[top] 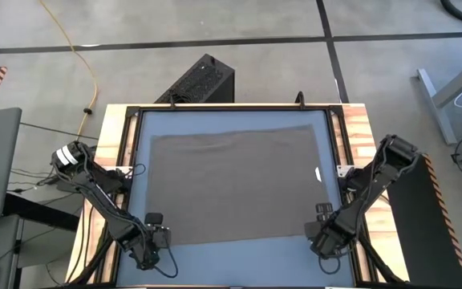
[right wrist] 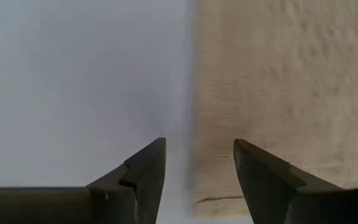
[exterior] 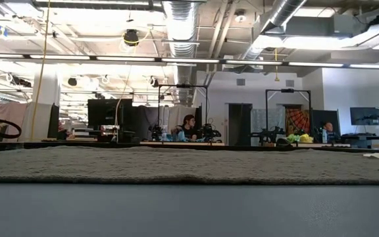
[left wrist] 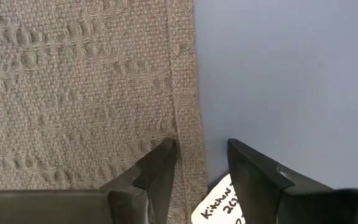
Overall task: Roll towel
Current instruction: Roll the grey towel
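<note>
1. The table point(top: 231, 258) carries a blue mat; the towel point(top: 235, 183) lies flat and unrolled across its middle, reaching toward the far edge.
2. My left gripper point(top: 160, 237) sits at the near-left corner of the towel, jaws narrowly parted over the hem point(left wrist: 185, 93).
3. My right gripper point(top: 321, 234) sits at the near-right corner, jaws likewise parted across the towel edge.
4. A small white tag point(top: 318, 173) lies at the towel's right edge.

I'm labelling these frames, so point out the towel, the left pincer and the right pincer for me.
towel point(top: 235, 181): high view, middle of the flat cloth.
left pincer point(left wrist: 201, 165): left wrist view, midway between its open fingertips, over the towel's hem.
right pincer point(right wrist: 199, 162): right wrist view, midway between its open fingertips, at the towel's edge.
</note>
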Robot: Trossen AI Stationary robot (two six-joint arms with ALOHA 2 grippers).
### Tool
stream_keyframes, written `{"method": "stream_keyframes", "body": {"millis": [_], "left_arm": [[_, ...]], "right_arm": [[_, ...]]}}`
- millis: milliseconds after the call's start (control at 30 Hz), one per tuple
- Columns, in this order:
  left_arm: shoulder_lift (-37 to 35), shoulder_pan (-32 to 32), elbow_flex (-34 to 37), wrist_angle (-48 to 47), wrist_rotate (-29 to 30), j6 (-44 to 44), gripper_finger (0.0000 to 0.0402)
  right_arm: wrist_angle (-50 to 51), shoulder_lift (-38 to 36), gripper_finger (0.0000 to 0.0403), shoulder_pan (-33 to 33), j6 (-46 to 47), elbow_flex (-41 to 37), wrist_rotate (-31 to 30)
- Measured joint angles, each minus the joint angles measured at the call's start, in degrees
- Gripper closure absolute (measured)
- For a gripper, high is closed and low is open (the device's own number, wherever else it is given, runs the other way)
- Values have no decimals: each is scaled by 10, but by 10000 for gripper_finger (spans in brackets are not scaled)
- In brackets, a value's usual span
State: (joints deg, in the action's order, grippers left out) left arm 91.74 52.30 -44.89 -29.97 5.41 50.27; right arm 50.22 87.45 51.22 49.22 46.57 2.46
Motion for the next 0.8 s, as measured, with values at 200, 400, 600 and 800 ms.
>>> {"method": "stream_keyframes", "body": {"millis": [200,400,600,800], "left_arm": [[0,0,0,-2,2,0,292],[1,0,1,-22,8,30,376],[-37,-2,5,-78,17,68,400],[-168,-3,3,-43,23,59,401]], "right_arm": [[-55,16,201,-18,6,-48,24],[-67,25,338,-13,24,-56,29],[-9,-19,378,-29,0,-35,72],[14,-123,390,-52,10,4,148]]}}
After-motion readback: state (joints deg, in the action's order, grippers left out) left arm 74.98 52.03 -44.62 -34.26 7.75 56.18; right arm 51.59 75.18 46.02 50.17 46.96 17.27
